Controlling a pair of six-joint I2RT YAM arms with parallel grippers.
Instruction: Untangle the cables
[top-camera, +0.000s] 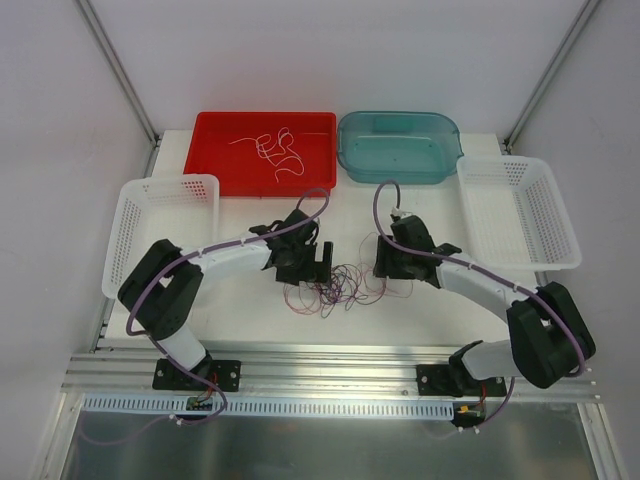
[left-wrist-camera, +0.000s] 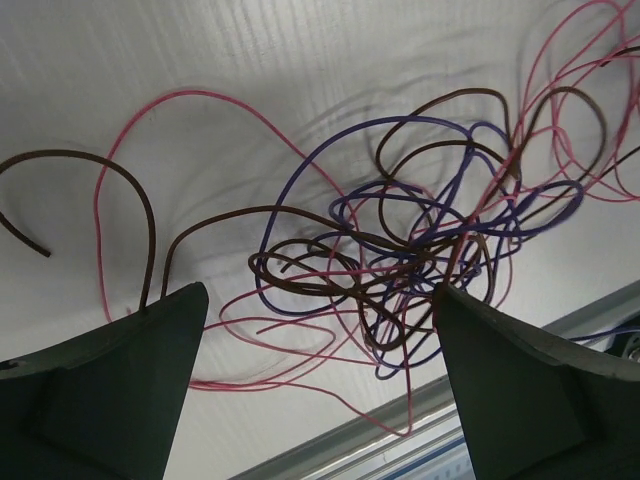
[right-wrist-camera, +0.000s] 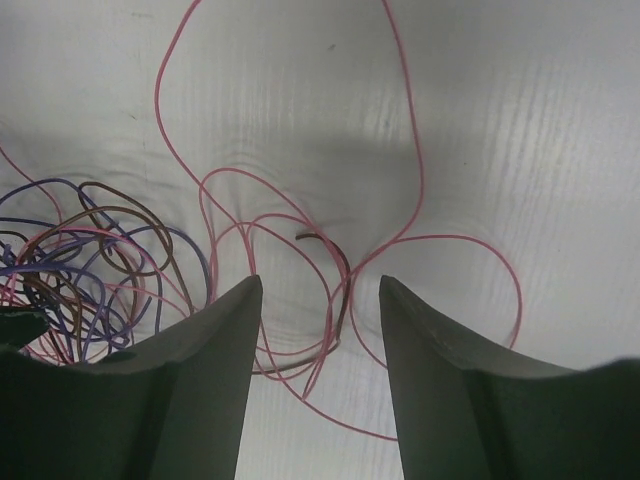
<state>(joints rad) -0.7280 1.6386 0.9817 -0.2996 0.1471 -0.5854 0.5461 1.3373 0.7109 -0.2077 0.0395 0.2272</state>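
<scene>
A tangle of thin pink, purple and dark brown cables (top-camera: 340, 285) lies on the white table between my two arms. In the left wrist view the knot (left-wrist-camera: 420, 250) sits ahead of my open left gripper (left-wrist-camera: 320, 295), with pink loops between its jaws. My left gripper (top-camera: 318, 262) hovers at the tangle's left edge. My right gripper (top-camera: 383, 262) is at its right edge, half open (right-wrist-camera: 320, 285), with pink loops (right-wrist-camera: 300, 250) and a dark brown cable end (right-wrist-camera: 335, 265) between the jaws. One white cable lies in the red tray (top-camera: 215, 165).
A teal bin (top-camera: 400, 150) stands behind the right arm. White mesh baskets stand at the left (top-camera: 160, 215) and right (top-camera: 520, 205). The table's aluminium front rail (top-camera: 330, 365) runs close below the tangle.
</scene>
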